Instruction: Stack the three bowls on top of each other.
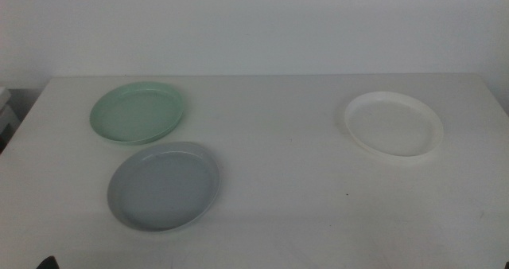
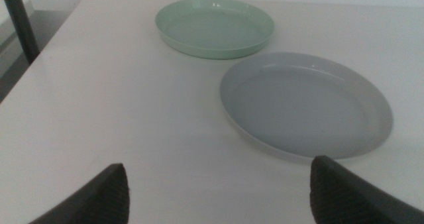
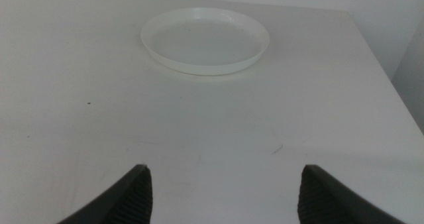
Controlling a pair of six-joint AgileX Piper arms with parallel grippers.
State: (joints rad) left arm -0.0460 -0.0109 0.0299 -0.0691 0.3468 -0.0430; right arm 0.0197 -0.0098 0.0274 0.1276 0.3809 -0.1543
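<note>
Grey bowl point(image 1: 164, 185) sits nearest, just ahead of the left gripper point(image 2: 218, 191), jaws wide, empty; mint bowl point(image 1: 138, 112) beyond. White bowl point(image 1: 394, 125) apart, facing the right gripper point(image 3: 222, 197), likewise spread.

The middle view is looking down across the table point(image 1: 270, 173). Each wrist view is looking low past its parted jaws, with different bowls beyond them.
</note>
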